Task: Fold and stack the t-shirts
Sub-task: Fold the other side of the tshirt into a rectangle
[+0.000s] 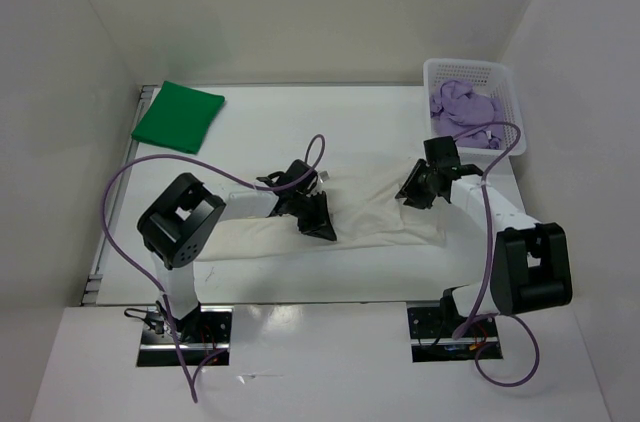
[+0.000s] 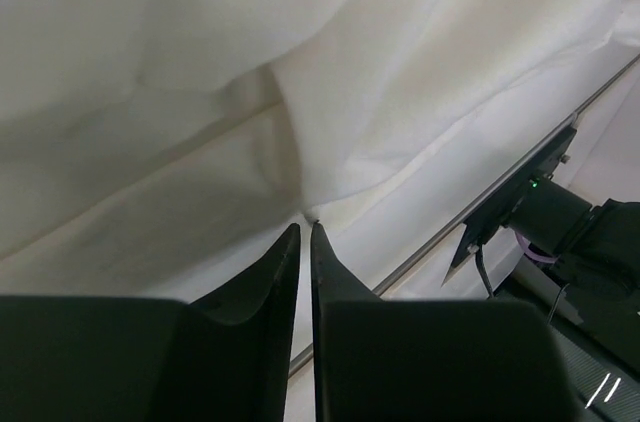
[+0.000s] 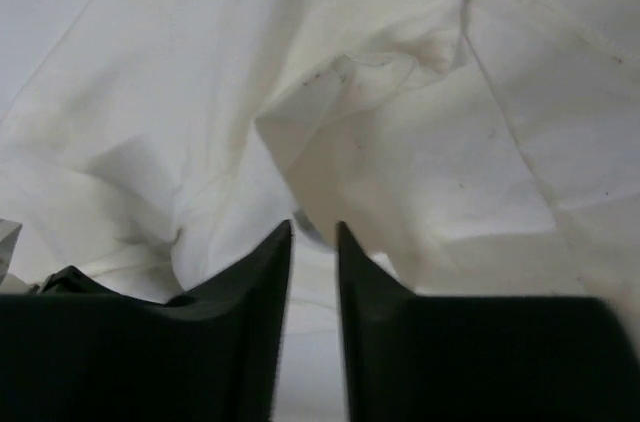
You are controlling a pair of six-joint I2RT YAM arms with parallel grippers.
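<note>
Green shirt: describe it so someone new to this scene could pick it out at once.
Start from the white table and go to its far left corner. The green shirt lies there alone, folded into a flat square. It is the only bright green thing: the white shirt is spread out mid-table and the purple shirt is bunched in the basket.

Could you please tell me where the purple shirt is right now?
In the top view, the purple shirt lies crumpled in the white basket at the far right corner of the table.
</note>
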